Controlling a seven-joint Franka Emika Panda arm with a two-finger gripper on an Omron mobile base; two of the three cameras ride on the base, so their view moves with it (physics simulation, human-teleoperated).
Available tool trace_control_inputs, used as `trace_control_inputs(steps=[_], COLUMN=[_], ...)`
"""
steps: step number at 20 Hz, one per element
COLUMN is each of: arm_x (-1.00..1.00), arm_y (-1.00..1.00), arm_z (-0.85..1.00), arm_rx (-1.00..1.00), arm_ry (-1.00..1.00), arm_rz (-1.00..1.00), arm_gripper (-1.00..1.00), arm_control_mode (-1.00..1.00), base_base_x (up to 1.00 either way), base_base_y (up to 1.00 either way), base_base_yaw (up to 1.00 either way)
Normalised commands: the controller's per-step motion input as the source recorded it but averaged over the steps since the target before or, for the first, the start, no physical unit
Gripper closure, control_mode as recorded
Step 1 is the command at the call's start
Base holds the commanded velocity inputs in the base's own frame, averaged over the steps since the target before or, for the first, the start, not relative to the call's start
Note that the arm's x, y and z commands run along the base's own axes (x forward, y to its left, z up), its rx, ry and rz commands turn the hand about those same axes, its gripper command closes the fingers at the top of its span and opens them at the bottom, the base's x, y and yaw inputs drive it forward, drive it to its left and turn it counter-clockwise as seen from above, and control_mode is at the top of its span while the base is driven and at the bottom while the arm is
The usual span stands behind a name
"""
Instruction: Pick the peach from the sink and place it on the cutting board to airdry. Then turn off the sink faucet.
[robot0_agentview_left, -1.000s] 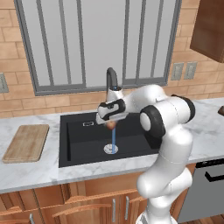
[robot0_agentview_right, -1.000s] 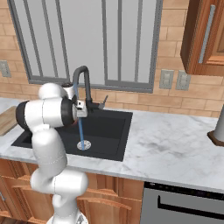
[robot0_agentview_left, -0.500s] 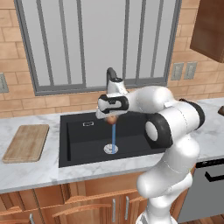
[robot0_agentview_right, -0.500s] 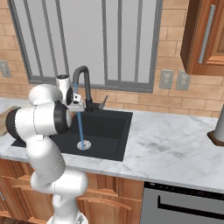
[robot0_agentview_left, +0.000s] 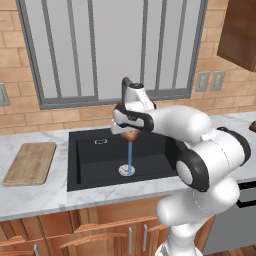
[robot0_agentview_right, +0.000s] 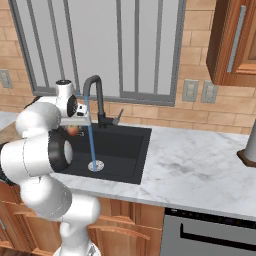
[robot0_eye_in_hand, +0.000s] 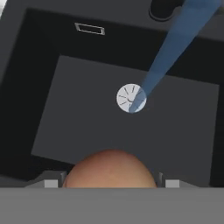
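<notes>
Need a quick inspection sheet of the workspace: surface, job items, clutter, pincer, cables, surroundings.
Surface: grey marble counter, black sink set into it.
Peach: held in the pincer, raised above the basin, clear of the floor.
Cutting board: flat on the counter left of the sink, bare.
Sink faucet: running, blue stream landing on the drain.
Clutter: grey object on a brown base, on the counter far right of the sink.
Pincer: shut on the peach, beside the stream.
Cables: nothing seen.
Surroundings: brick wall, window, wall outlets, wooden cabinets.

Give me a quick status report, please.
Gripper shut on peach, raised above sink. Faucet running. Cutting board bare.
</notes>
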Motion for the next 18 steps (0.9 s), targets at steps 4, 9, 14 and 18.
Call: trace_control_inputs(steps=[4, 9, 14, 18], arm_x=[-0.42, -0.38, -0.37, -0.36], arm_y=[0.04, 0.1, 0.16, 0.35], arm_z=[0.58, 0.55, 0.4, 0.13], arm_rx=[0.01, 0.02, 0.02, 0.0], arm_ry=[0.0, 0.02, 0.03, 0.0], arm_rz=[0.0, 0.0, 0.0, 0.0], arm_gripper=[1.0, 1.0, 1.0, 1.0], arm_control_mode=[-1.0, -1.0, -1.0, -1.0], base_base_x=[0.0, 0.0, 0.0, 0.0], base_base_y=[0.0, 0.0, 0.0, 0.0], base_base_yaw=[0.0, 0.0, 0.0, 0.0])
